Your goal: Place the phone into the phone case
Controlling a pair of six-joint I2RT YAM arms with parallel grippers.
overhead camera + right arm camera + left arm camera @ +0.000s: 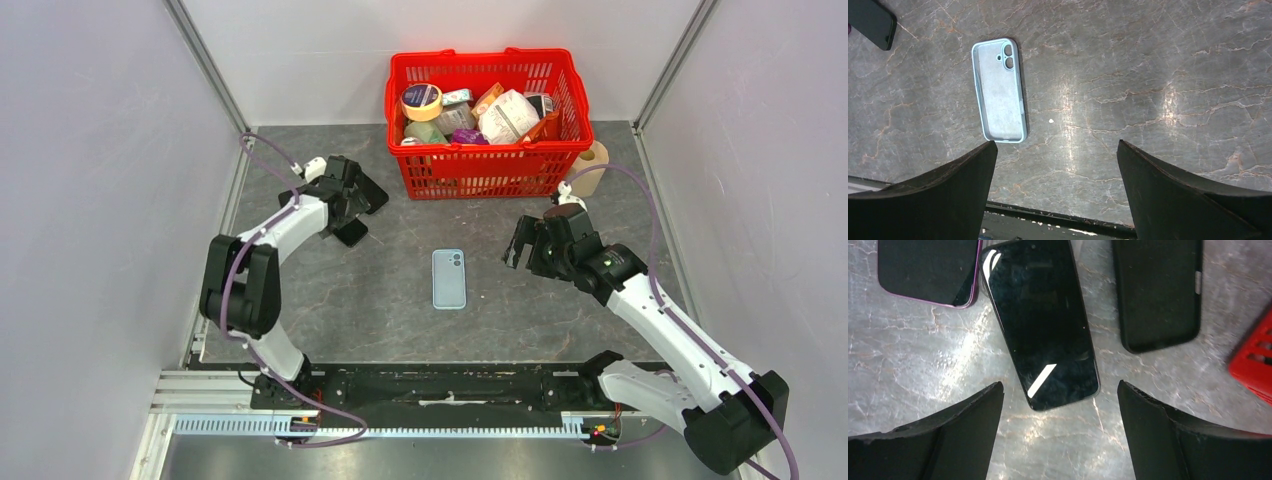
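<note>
Table (350, 300) bears packet-filled basket (480, 175) and upturned phone case (449, 279).

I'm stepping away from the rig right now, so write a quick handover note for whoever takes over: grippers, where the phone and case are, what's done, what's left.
The left gripper is open and empty, above the black phone. The phone lies screen up on the table between a black case and a purple-edged item.
The right gripper is open and empty, over bare table beside the light blue phone case.
The case lies mid-table, hollow side up, with nothing in it.
Done: nothing yet; the phone is not grasped.
Left: grasp the phone, carry it to the case, seat it.
</note>
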